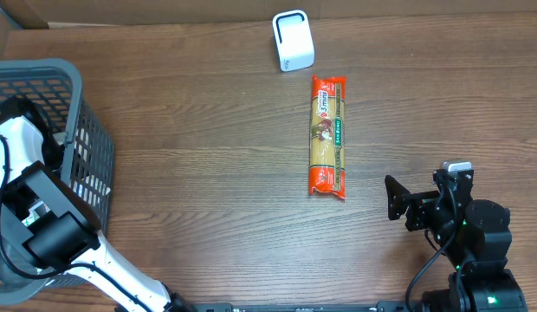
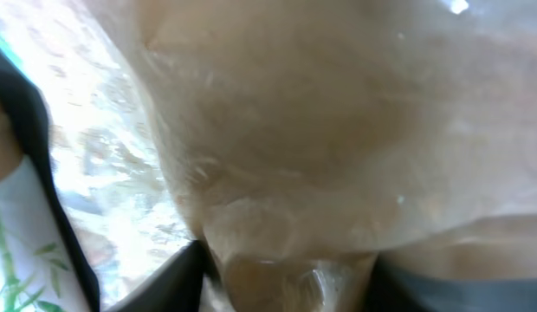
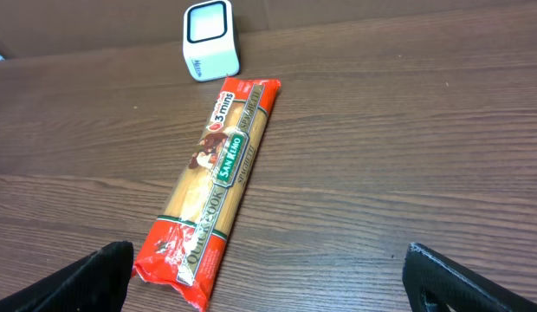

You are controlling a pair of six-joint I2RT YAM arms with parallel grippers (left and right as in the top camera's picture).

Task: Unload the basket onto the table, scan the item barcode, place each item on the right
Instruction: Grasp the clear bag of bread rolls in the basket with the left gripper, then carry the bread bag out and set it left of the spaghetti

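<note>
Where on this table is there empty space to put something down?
The widest bare wood lies between the basket and the pasta packet. Another patch lies right of the packet, above the right tool in the overhead view. It is crowded at the left edge and between packet and white scanner.

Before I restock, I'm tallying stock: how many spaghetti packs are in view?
1: the spaghetti pack lies flat on the table, near the white scanner. The grey basket at left may hide more.

Open table (image 1: 208, 173) flanks the spaghetti pack (image 1: 328, 136); scanner (image 1: 293, 40) near one end.
</note>
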